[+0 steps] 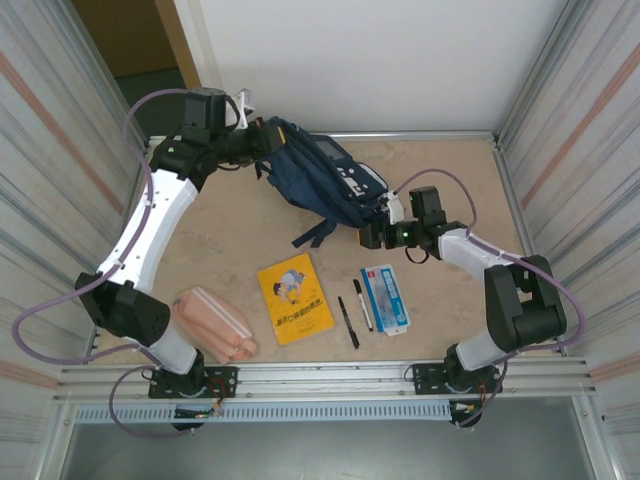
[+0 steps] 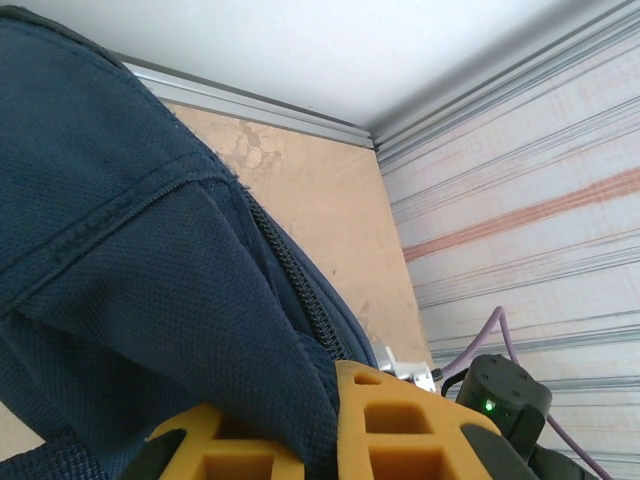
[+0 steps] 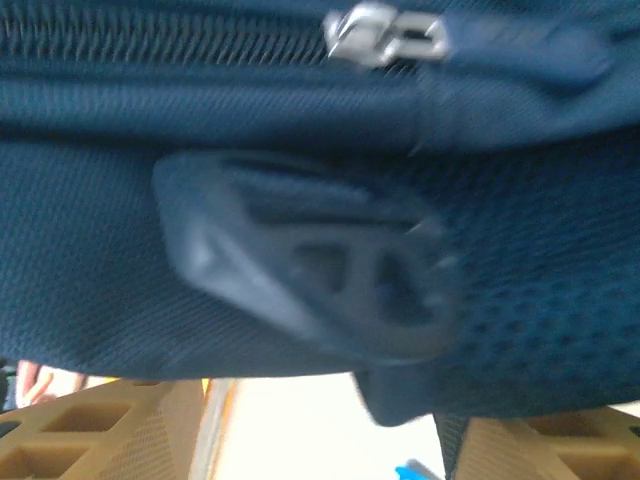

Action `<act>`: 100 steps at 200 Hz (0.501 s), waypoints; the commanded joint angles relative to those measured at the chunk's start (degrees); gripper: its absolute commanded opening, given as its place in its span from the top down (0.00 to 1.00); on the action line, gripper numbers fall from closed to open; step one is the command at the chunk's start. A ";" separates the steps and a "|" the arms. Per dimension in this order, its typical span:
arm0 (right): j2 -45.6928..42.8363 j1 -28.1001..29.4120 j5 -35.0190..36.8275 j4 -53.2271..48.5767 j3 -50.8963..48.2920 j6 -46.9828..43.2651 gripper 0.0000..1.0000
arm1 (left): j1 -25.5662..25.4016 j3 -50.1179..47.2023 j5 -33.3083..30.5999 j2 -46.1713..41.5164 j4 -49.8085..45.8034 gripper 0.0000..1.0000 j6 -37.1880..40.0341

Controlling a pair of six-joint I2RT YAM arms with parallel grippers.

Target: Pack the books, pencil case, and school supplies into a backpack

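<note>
The navy backpack (image 1: 318, 178) lies at the back of the table, its top raised toward the left. My left gripper (image 1: 262, 138) is shut on a fold of the backpack (image 2: 150, 300) beside its zip, with cloth pinched between the yellow fingers (image 2: 400, 425). My right gripper (image 1: 373, 236) sits at the bag's near-right corner. Its jaws stand open under the backpack (image 3: 120, 250), where a dark strap buckle (image 3: 330, 270) and a silver zip pull (image 3: 385, 35) show. In front lie the yellow book (image 1: 294, 297), the pink pencil case (image 1: 215, 322), a black pen, a white pen and the blue-white box (image 1: 385, 298).
Pale striped curtains (image 1: 570, 150) close in both sides, and a white wall stands at the back. A dark strap (image 1: 315, 235) trails from the bag toward the book. A metal rail (image 1: 320, 378) runs along the near edge.
</note>
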 commanded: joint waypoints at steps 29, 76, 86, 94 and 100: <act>0.89 3.41 -2.84 4.64 2.28 -1.17 0.74 | -0.24 -2.95 4.70 -6.78 8.07 1.00 -1.35; -3.34 3.74 -2.42 -1.71 2.67 -1.62 1.00 | -0.24 -5.76 3.76 -6.72 9.16 1.00 -1.00; -3.54 3.78 -2.75 -3.47 3.08 -2.14 1.00 | -0.24 -6.99 2.84 -6.82 10.27 1.00 -1.00; -3.63 3.83 -2.71 -4.83 3.39 -2.40 1.00 | -0.29 -7.66 2.34 -6.66 10.92 1.00 -1.02; -3.76 3.82 -2.60 -5.56 3.46 -2.48 1.00 | -0.26 -7.81 2.29 -6.36 11.01 1.00 -1.02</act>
